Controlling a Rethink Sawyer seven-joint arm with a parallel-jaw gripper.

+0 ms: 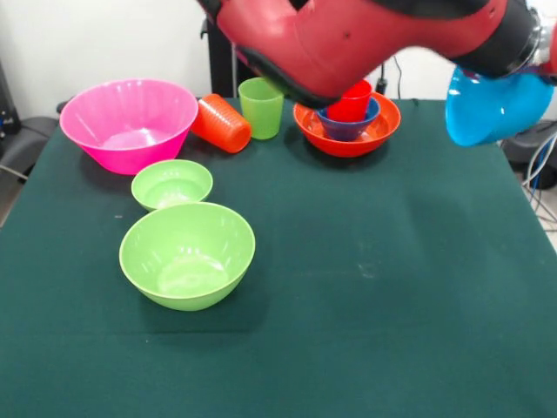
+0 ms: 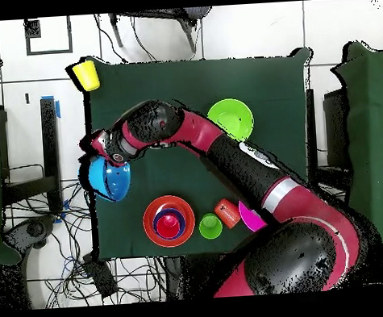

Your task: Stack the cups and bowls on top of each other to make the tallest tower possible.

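My gripper (image 1: 541,68) is shut on the rim of the large blue bowl (image 1: 494,109) and holds it tilted in the air at the table's right edge; the gripper (image 2: 104,156) and the bowl (image 2: 109,179) also show in the overhead view. The tower's base, the wide orange bowl (image 1: 348,131), holds the small dark blue bowl (image 1: 348,124) with the red cup (image 1: 352,103) in it. The orange cup (image 1: 221,123) lies on its side beside the upright light green cup (image 1: 260,107). The pink bowl (image 1: 129,124), small green bowl (image 1: 171,184) and large green bowl (image 1: 187,254) stand at the left. The yellow cup (image 2: 86,74) stands at a table corner.
My red arm (image 1: 348,39) crosses above the far side of the table and hides part of the orange bowl. In the overhead view the arm (image 2: 227,155) covers the small green bowl and most of the pink bowl (image 2: 252,217). Cables and chairs lie beyond the table edges.
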